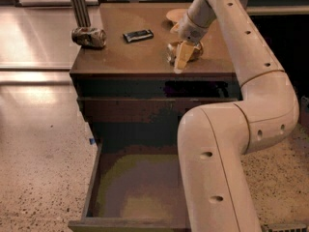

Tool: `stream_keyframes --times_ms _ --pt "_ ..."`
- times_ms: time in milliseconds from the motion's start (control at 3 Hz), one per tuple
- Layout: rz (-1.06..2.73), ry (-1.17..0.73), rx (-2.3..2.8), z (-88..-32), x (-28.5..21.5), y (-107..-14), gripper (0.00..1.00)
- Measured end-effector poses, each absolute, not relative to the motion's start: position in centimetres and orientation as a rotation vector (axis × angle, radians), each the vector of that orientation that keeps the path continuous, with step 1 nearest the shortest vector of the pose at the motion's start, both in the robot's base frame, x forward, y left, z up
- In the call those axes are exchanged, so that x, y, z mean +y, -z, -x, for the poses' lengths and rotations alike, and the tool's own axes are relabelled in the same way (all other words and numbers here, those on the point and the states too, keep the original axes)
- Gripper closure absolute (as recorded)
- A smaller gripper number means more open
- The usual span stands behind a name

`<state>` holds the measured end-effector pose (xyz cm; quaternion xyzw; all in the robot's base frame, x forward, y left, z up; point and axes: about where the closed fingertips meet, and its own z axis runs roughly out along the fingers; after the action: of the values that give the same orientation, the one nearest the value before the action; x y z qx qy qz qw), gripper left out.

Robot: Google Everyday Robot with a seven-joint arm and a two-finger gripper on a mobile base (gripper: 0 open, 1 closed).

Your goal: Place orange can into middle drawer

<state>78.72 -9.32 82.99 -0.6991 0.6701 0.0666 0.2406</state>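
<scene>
The orange can (194,51) lies on the brown cabinet top (130,57) near its right front edge, partly hidden behind my gripper. My gripper (181,58) points down at the can from above and touches or overlaps its near side. The middle drawer (91,185) is pulled open below, low in the view, with an olive-brown floor. My arm's big white forearm (217,168) covers the drawer's right part.
A dented silvery-grey can (89,36) lies at the top's left, beside a metal pole (78,6). A dark flat packet (138,35) lies mid-top and a tan dish (174,14) at the back. A reddish-brown drawer front (145,110) sits above the open drawer. Speckled floor lies to the left.
</scene>
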Motion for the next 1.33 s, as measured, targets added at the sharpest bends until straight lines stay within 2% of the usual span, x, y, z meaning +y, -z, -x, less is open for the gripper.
stream_keyframes --times_ms 333,1333 --pt "1.913 -0.182 1.833 -78.7 -9.3 -83.0 0.19" --pt "1.917 -0.156 1.748 -78.6 -8.6 -85.5 0.88"
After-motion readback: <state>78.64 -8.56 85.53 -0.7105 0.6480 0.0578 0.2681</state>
